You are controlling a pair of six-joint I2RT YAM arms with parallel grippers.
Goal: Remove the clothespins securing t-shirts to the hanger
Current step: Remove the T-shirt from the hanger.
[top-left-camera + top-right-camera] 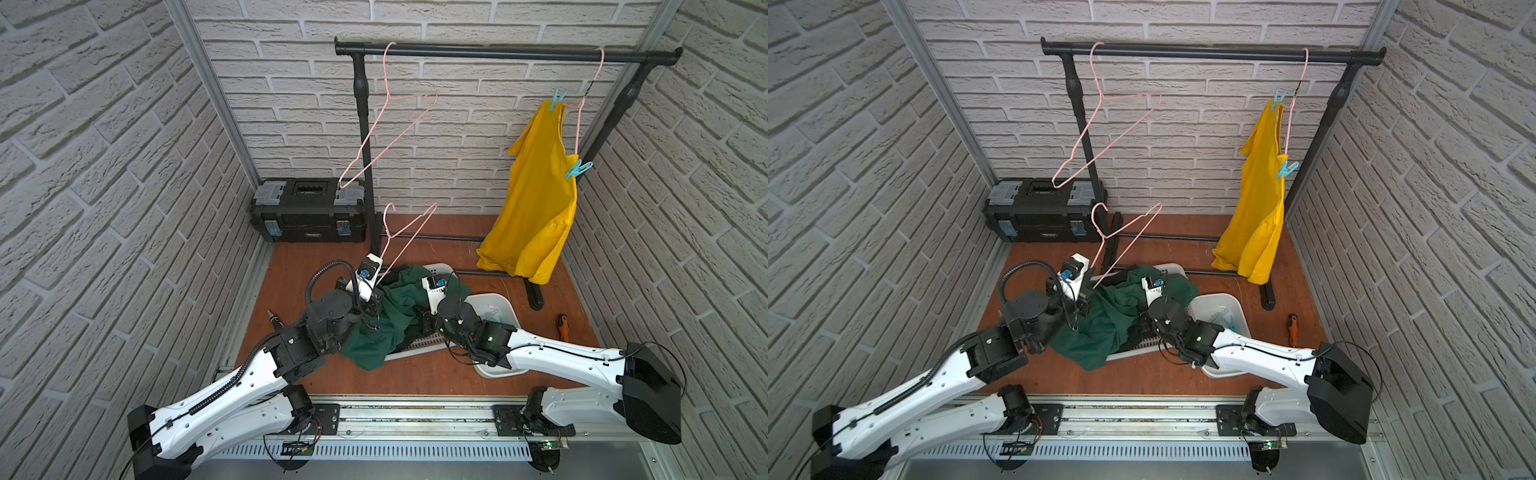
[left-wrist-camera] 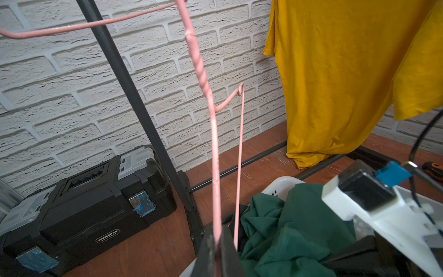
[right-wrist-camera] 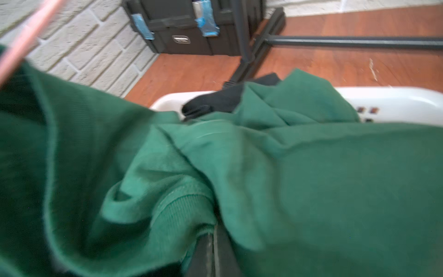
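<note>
My left gripper [image 2: 217, 239] is shut on the wire of a pink hanger [image 2: 214, 148], held off the rail above the basket [image 1: 409, 237]. The dark green t-shirt [image 1: 386, 328] lies heaped over a white basket [image 3: 383, 100], off that hanger. My right gripper [image 3: 213, 233] is shut on its ribbed collar [image 3: 182, 203]. A black t-shirt [image 3: 215, 100] shows under the green one. The yellow t-shirt [image 1: 536, 199] hangs on another pink hanger at the rail's right end. Two teal clothespins [image 1: 557, 99] [image 1: 579, 168] pin it there. More teal clothespins [image 1: 496, 318] lie in a white bin [image 1: 509, 305].
A bare pink hanger [image 1: 390, 124] hangs at the left end of the black rail [image 1: 498, 52]. A black toolbox [image 1: 307, 210] sits by the back wall. An orange-handled screwdriver [image 1: 563, 326] lies on the floor at the right. The rack's foot bars [image 1: 534, 291] cross the floor.
</note>
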